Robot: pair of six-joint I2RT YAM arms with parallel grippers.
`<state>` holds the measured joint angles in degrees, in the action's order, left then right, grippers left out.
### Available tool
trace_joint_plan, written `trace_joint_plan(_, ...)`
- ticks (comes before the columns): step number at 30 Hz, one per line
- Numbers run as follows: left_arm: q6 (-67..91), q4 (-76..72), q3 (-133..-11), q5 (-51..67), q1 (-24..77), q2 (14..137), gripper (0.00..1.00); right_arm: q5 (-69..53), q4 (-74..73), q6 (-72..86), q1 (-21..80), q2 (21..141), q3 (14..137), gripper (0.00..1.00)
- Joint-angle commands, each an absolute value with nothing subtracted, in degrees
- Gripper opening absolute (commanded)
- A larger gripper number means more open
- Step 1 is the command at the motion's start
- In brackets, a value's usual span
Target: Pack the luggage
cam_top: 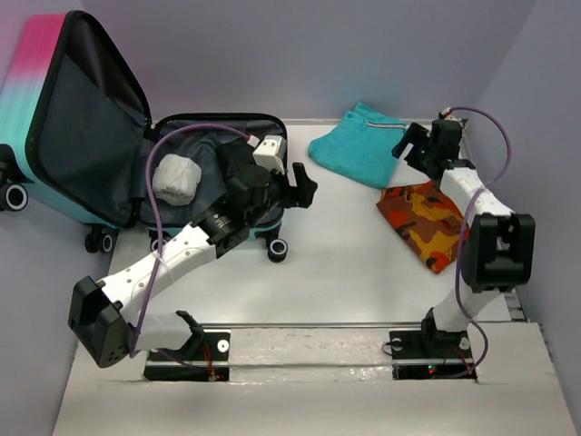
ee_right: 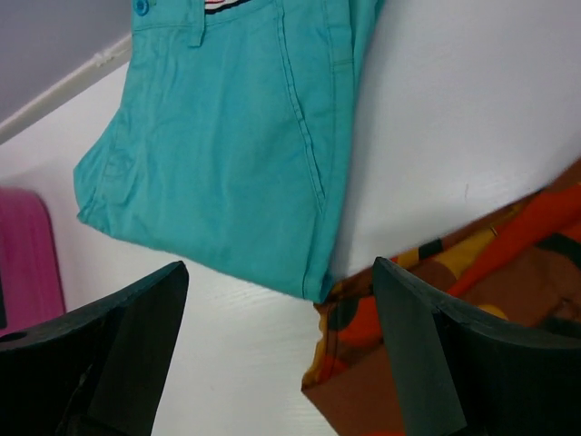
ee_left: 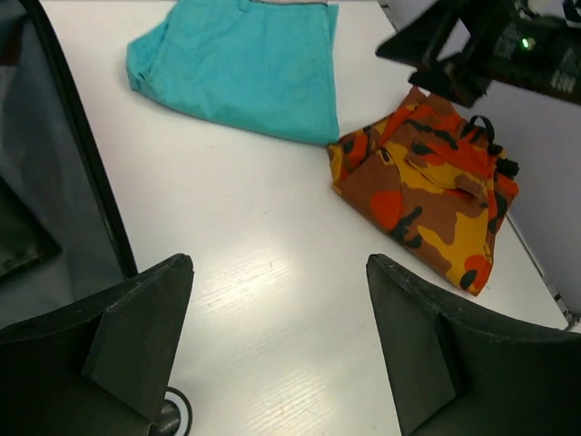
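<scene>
**Helper:** What lies around you?

**Me:** Two garments, both toward the far right corner of the bench point(cam_top: 345, 272). Folded teal trousers point(cam_top: 359, 145) lie by the far edge. A crumpled camouflage piece point(cam_top: 422, 218) in orange, brown and yellow sits just beside them, closer to the right edge.

**Helper:** Anything in the way?

**Me:** My right arm point(cam_top: 495, 245) stands along the right edge and leans over the camouflage piece. My left arm point(cam_top: 172, 259) stretches from the near edge across the near right corner of the case. The bench between the case and the clothes is bare white.

**Helper:** And inside the case?

**Me:** One white bundle point(cam_top: 177, 177) of cloth, in the left part of the flat half.

**Helper:** Where is the luggage, and how does it look?

**Me:** The luggage point(cam_top: 32, 109) lies open at the far left corner. Its lid point(cam_top: 91, 136) is tipped up toward the left wall. The shell runs from pink at the top to teal below. The lining is dark grey, with black zipper trim round both rims. Black wheels point(cam_top: 278, 251) show along the near side.

**Helper:** Your pincers?

**Me:** My left pincer point(ee_left: 280, 272) is spread wide with nothing between the fingers. It hangs over bare bench just past the right rim of the case. My right pincer point(ee_right: 280, 272) is spread too and grips nothing. It hovers above the spot where the trousers meet the camouflage piece.
</scene>
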<state>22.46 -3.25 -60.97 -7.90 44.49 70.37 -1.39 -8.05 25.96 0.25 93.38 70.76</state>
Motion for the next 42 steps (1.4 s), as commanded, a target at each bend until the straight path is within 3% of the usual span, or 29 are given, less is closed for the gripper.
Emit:
trace_joint_plan(1, 24.0, -11.4, -58.5, -7.3, 47.8, 71.3, 0.90, -10.5, -5.5, 29.3, -2.5, 105.4, 81.2, 0.88)
trace_joint_plan(12, 23.0, -15.6, -54.1, -5.2, 52.6, 72.9, 0.90, -9.6, -11.2, 31.6, -3.1, 124.6, 96.7, 0.89)
trace_joint_plan(20, 22.5, -17.2, -55.0, -4.2, 52.7, 75.0, 0.90, -14.9, -15.0, 33.6, -2.4, 132.5, 100.4, 0.79)
trace_joint_plan(24, 22.0, -17.3, -56.4, -4.4, 52.7, 76.0, 0.89, -17.9, -13.9, 34.2, -0.9, 133.9, 99.8, 0.66)
trace_joint_plan(25, 21.7, -17.1, -56.8, -4.4, 52.7, 76.5, 0.90, -19.7, -13.1, 34.5, -0.9, 134.0, 99.3, 0.53)
trace_joint_plan(29, 20.8, -15.9, -58.4, -5.0, 52.7, 77.6, 0.89, -17.5, -11.8, 33.1, -0.9, 130.6, 96.7, 0.25)
trace_joint_plan(32, 20.2, -15.2, -60.6, -5.4, 52.7, 79.2, 0.90, -15.0, -11.9, 29.4, -3.0, 126.5, 93.6, 0.19)
trace_joint_plan(37, 19.4, -14.1, -66.3, -5.7, 52.6, 86.5, 0.90, -23.4, -12.0, 25.8, -9.9, 125.5, 91.9, 0.08)
trace_joint_plan(42, 19.5, -8.3, -81.7, -6.5, 51.1, 97.7, 0.90, -26.5, -12.5, 22.2, -12.2, 125.7, 90.6, 0.07)
